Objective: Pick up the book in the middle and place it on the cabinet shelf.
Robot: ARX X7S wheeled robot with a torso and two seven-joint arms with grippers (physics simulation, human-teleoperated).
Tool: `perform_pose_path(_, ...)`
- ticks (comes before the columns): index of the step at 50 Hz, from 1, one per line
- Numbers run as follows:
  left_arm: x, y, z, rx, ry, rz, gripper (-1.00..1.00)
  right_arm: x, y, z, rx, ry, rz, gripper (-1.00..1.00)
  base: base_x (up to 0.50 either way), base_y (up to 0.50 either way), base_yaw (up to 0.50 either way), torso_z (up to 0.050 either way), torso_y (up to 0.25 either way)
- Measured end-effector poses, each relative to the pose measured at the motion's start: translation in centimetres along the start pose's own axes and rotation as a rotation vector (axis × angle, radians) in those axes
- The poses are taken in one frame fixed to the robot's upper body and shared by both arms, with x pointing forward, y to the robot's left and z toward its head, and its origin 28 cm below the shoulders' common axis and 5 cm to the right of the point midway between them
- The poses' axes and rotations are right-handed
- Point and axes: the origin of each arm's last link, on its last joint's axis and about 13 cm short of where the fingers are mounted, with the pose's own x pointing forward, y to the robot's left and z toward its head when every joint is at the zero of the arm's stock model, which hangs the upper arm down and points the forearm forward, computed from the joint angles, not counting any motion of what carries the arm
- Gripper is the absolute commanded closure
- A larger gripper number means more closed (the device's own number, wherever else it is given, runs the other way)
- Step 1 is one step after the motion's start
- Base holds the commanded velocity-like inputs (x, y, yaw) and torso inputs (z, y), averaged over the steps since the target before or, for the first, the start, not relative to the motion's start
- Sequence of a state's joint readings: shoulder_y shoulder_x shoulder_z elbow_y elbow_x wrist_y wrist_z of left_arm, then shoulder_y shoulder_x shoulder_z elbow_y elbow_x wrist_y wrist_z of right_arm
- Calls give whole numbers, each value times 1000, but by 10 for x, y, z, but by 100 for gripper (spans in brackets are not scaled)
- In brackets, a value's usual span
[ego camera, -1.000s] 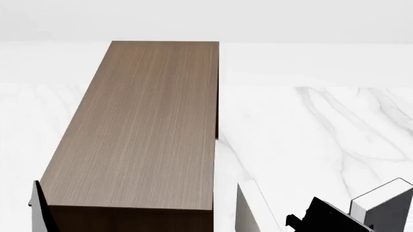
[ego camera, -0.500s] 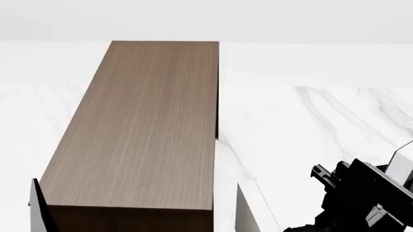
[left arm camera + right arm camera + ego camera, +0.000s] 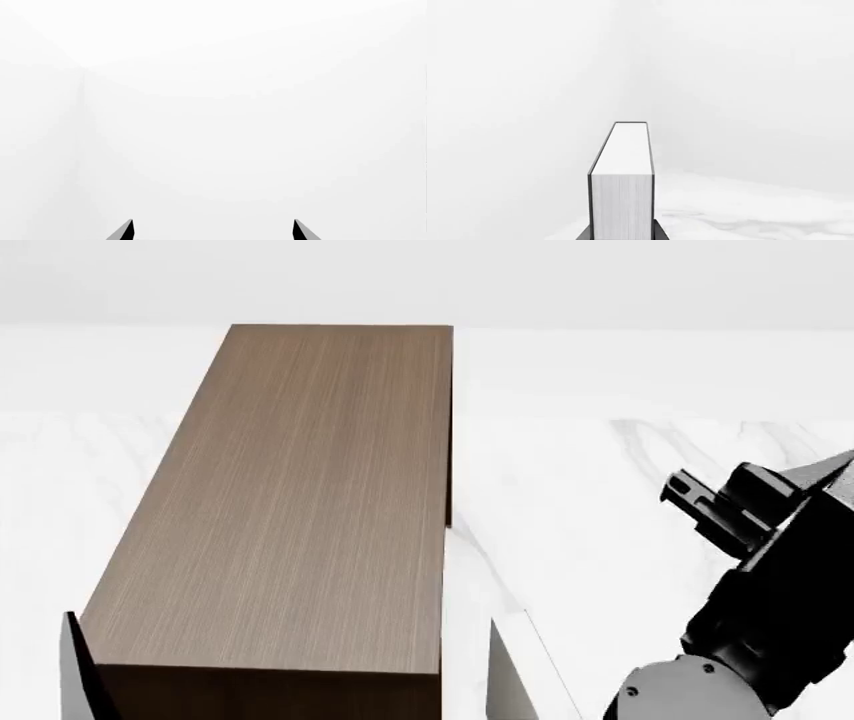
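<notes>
The book (image 3: 622,170) has a dark grey cover and a white page block. It stands on edge between the fingers of my right gripper (image 3: 622,233), which is shut on its lower part. In the head view my right arm (image 3: 787,590) is raised at the far right, to the right of the cabinet, and a grey corner of the book (image 3: 830,468) shows at the frame edge. The dark brown wood-grain cabinet shelf (image 3: 294,500) has a long flat top with nothing on it. My left gripper (image 3: 212,230) is open and empty, facing a blank white surface.
White marbled floor (image 3: 641,500) lies to the right of the cabinet. A pale grey panel (image 3: 514,675) stands by the cabinet's near right corner and a dark thin panel (image 3: 83,670) by its near left corner. A white wall is behind.
My right arm has risen from the bottom right corner of the head view to mid-height, carrying the book up with it. The cabinet has not moved.
</notes>
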State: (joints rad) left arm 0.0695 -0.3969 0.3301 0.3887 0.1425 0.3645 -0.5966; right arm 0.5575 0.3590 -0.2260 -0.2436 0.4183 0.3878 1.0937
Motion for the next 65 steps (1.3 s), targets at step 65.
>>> perform_pose_path(65, -4, -1, -4, 4, 18, -15, -100, -49, 32, 105, 930, 579, 744, 100, 0, 0, 0, 0, 1)
